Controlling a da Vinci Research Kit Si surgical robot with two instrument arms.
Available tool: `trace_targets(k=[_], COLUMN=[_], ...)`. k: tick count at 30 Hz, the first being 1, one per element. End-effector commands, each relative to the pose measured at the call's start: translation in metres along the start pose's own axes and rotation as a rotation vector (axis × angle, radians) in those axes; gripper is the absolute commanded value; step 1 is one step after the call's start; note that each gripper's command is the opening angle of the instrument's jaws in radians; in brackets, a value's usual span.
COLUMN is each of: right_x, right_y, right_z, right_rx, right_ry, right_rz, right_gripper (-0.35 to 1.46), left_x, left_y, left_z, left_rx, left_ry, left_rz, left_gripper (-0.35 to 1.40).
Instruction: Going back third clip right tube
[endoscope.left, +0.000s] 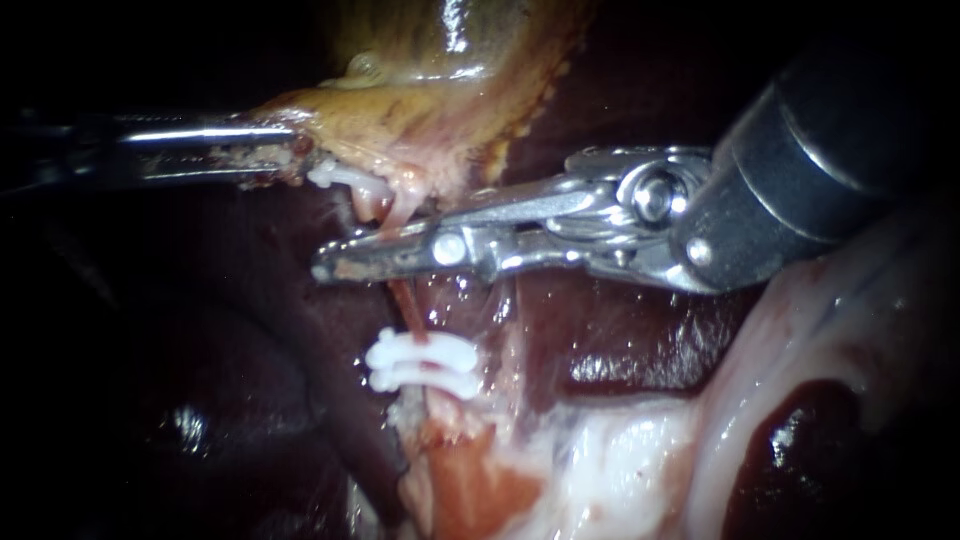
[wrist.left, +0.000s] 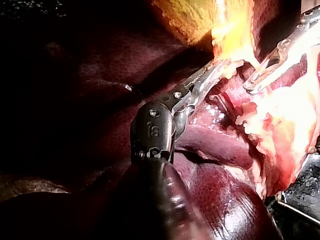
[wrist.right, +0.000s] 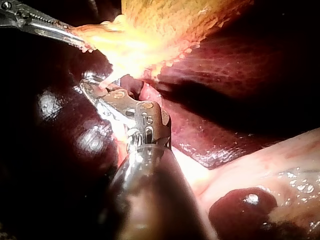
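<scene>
A thin reddish tube (endoscope.left: 405, 305) runs down from the yellowish gallbladder (endoscope.left: 420, 110). Two white clips (endoscope.left: 420, 363) sit close together on its lower part. A third white clip (endoscope.left: 340, 178) sits high up, beside the gallbladder's edge. My right instrument (endoscope.left: 380, 245) lies across the tube between the upper clip and the pair, jaws around the tube. The same instrument (wrist.right: 95, 90) points at the gallbladder's base in the right wrist view. My left instrument (endoscope.left: 295, 150) is shut on the gallbladder's edge and holds it taut, as the left wrist view confirms for this instrument (wrist.left: 220, 67).
Dark red liver (endoscope.left: 620, 340) lies behind and around the tube. Pale, whitish cut tissue (endoscope.left: 640, 450) spreads below the clips and to the right. The right instrument's thick dark shaft (endoscope.left: 820, 150) fills the upper right.
</scene>
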Motion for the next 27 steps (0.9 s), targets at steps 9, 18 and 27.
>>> trace_targets(k=[9,18,27], right_x=[0.0,-0.0006,-0.0019], right_y=[0.0003,0.002,0.0048], right_z=[0.0009,0.0017,0.0026], right_rx=[0.048,0.046,0.028], right_ry=[0.047,0.054,0.05], right_rz=[0.003,-0.039,-0.193], right_gripper=[0.37,0.46,0.49], left_x=[0.0,0.0,0.0], left_y=[0.0,0.0,0.0], left_z=[0.0,0.0,0.0], left_rx=[0.0,0.0,-0.001], left_ry=[0.0,0.0,0.0], left_rz=[0.0,0.0,0.0], left_gripper=[-0.35,-0.35,-0.35])
